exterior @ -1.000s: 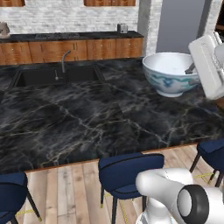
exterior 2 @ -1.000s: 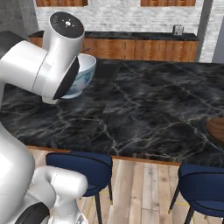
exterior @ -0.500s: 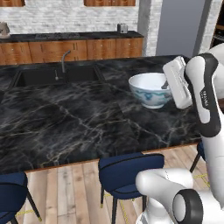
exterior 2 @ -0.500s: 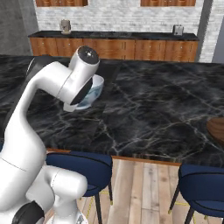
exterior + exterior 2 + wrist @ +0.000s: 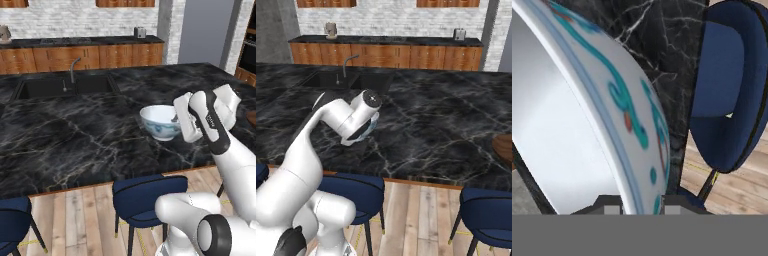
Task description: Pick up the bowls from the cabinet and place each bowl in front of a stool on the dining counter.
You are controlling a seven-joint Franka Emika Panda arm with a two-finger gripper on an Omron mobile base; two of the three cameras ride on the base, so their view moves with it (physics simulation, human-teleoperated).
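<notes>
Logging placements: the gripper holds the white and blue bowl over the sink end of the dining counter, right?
Not the sink end. The left base view shows the gripper holding the white and blue bowl low over the dining counter near its front edge, above a blue stool; the sink lies far off.

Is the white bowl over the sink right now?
No, the white bowl is over the bare marble of the counter, well to the right of the sink.

One white bowl [image 5: 161, 121]; three blue stools [image 5: 148, 197]; one faucet [image 5: 73, 67].
</notes>
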